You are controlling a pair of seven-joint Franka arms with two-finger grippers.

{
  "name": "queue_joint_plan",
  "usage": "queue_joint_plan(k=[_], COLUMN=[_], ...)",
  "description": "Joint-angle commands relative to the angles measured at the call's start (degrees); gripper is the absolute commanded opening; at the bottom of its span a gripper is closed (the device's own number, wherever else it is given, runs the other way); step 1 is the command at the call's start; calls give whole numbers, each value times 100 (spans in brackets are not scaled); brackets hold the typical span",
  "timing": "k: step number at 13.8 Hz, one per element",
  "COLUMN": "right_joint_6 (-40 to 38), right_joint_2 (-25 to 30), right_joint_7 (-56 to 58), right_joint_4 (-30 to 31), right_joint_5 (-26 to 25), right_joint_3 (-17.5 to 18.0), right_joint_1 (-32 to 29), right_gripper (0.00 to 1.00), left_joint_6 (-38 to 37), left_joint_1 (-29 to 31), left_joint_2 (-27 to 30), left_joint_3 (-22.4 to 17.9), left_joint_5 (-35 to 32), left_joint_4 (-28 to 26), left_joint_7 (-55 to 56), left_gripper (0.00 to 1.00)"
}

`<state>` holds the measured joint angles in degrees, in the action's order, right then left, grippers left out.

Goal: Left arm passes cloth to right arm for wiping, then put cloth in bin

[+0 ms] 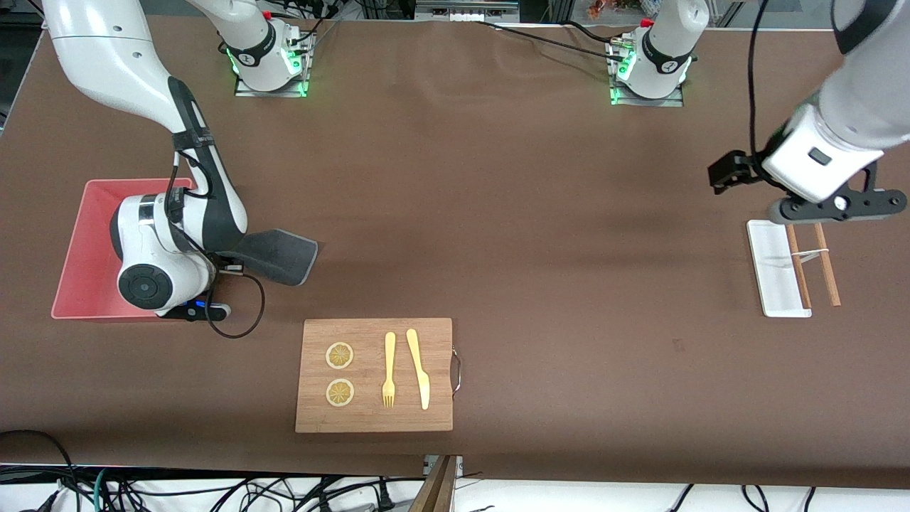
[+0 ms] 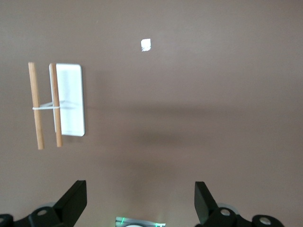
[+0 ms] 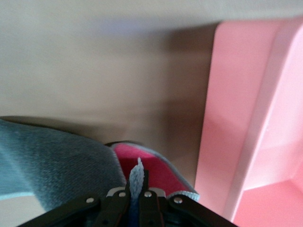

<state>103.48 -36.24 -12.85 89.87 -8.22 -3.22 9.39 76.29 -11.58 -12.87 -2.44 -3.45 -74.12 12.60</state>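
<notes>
The right claw (image 3: pixel 134 195) pinches the cloth (image 1: pixel 279 254) by one edge beside the bin (image 1: pixel 85 235), so it trails clear for dropping in. The left claw (image 2: pixel 140 201) moves wide open and empty, well away from the bin.

Right tool (image 3: pixel 134 195) pinched closed, wrist low, left tool (image 2: pixel 140 198) raised, fingers spread
</notes>
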Motion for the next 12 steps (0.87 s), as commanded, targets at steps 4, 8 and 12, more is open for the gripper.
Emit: queue_joint_plan(k=[4,8,12], right_joint_6=[760,1401,2464], right_joint_2=[-75,-330,-664], right_joint_7=[-1972,-3300,-4705], right_joint_4=[22,22,-109], right_joint_5=[250,259,259], right_joint_3=[900,1445,2096], right_joint_1=[98,318,484], right_gripper=[0,0,0], left_joint_6=[783,765,774], left_joint_1=[296,270,227], left_joint_2=[1111,1093,1015], left_joint_3=[77,95,95], left_joint_5=[72,81,64], left_joint_4=[-1685,-1668,-1492], left_joint_7=[-871,-1242,-1278], left_gripper=[100,100,100])
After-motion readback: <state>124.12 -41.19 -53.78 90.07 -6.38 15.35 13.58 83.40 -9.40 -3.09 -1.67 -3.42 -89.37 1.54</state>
